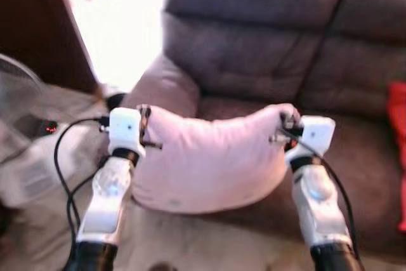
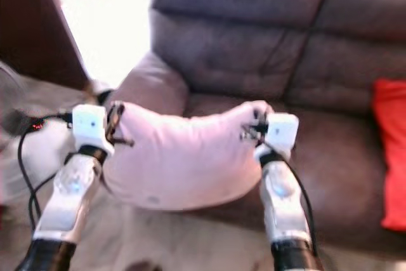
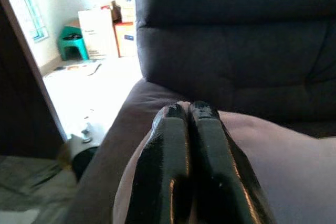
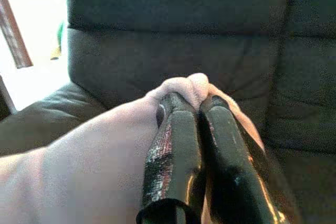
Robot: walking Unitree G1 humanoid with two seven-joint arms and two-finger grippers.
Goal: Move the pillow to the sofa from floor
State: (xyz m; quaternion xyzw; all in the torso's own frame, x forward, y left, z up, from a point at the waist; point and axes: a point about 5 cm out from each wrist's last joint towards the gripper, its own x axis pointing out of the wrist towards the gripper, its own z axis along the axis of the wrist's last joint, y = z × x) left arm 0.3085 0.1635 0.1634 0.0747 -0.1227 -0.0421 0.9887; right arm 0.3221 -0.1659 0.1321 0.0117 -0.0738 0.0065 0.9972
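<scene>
— Where is the pillow (image 1: 209, 160) relative to the robot's grippers?

— It hangs between them, its long axis running side to side across the robot's front. The left gripper (image 1: 144, 132) pinches its left upper corner and the right gripper (image 1: 287, 126) its right upper corner, so neither arm is nearer; they share it evenly.

— And the fingers themselves?

— In the left wrist view the two black fingers (image 3: 168, 177) are pressed together with pale fabric bunched at their tips. In the right wrist view the fingers (image 4: 176, 150) clamp a gathered knob of the pillow's corner.

— How does the pillow lie against the sofa (image 1: 266, 49)?

— It is off the floor, held in front of the seat cushion (image 1: 355, 157), just beside the sofa's armrest (image 1: 165, 84). The seat lies ahead of and slightly below the fingers. The head views are blurred, so whether the pillow's lower edge already touches the seat front is hard to say; it looks close.

— The arms' pose?

— Both forearms are raised and reach forward roughly parallel, wrists level. The coming move likely calls for carrying the pillow forward over the seat before letting go.
</scene>
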